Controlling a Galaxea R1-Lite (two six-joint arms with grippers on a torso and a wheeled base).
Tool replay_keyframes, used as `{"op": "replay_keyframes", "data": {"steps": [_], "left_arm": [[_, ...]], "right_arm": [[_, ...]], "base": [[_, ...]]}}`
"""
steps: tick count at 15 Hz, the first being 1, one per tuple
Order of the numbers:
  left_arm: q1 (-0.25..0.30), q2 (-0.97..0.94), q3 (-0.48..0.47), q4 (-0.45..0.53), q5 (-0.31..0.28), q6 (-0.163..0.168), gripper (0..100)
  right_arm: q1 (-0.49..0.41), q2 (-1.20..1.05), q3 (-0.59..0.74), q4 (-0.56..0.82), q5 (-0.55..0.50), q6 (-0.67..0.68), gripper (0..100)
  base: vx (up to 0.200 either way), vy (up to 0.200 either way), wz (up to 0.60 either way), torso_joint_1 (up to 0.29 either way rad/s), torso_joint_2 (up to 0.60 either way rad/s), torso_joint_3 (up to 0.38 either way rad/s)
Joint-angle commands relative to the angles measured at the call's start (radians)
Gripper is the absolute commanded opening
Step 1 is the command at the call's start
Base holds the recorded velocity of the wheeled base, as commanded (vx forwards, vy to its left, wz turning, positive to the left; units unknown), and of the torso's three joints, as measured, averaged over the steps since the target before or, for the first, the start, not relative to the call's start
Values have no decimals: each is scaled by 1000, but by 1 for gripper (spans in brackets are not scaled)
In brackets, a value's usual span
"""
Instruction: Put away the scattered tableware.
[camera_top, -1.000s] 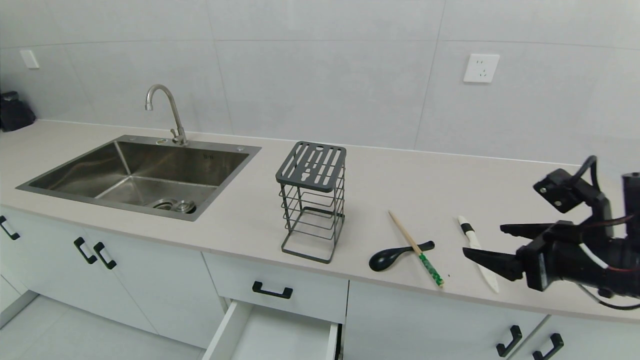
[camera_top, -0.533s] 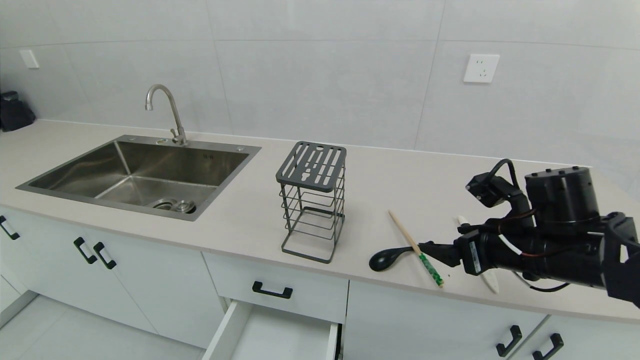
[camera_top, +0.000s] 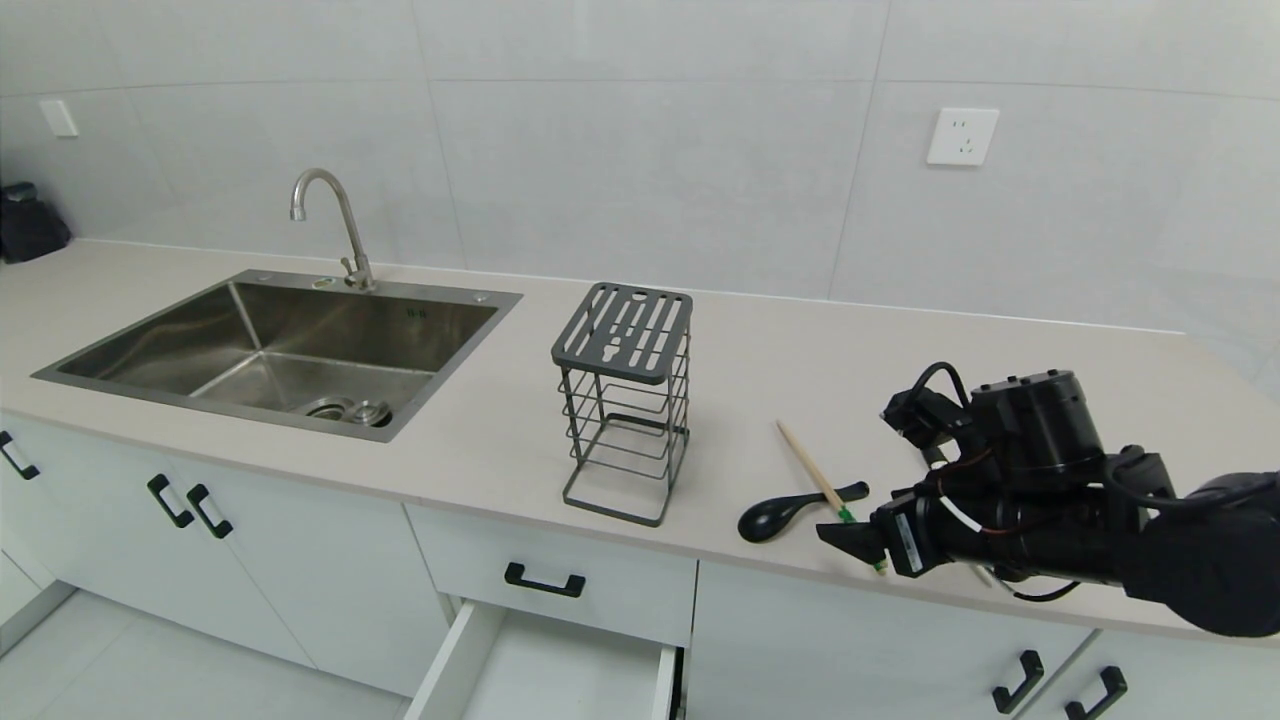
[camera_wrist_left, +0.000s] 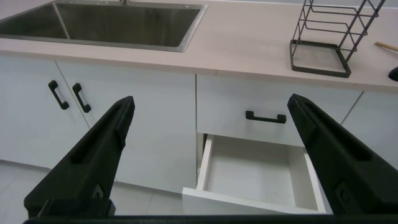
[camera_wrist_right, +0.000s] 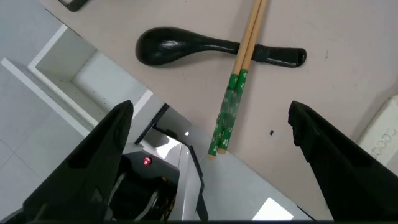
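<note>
Gripper on the right arm hovers spread wide; pale wooden chopsticks with green-patterned tips lie between its jaws, crossing the glossy black spoon just ahead; best, I'd say, drop straight, pinching both sticks together, clear of that spoon.

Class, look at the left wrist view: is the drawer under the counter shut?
No, the drawer stands pulled out below the counter, with its white inside open to view.
</note>
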Motion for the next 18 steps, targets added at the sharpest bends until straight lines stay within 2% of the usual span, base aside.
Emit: {"op": "replay_keyframes", "data": {"steps": [1, 13, 14, 18], "left_arm": [[0, 1, 0, 0, 0, 0, 100], [0, 1, 0, 0, 0, 0, 100], [0, 1, 0, 0, 0, 0, 100], [0, 1, 0, -2, 0, 0, 100]], "right_arm": [[3, 70, -20, -21, -36, 2, 100], [3, 197, -55, -45, -80, 10, 100], [3, 199, -54, -55, -80, 10, 0], [1, 211, -52, -58, -83, 38, 0]], "base": [[0, 0, 0, 0, 0, 0], [0, 0, 0, 0, 0, 0], [0, 0, 0, 0, 0, 0], [0, 0, 0, 0, 0, 0]]}}
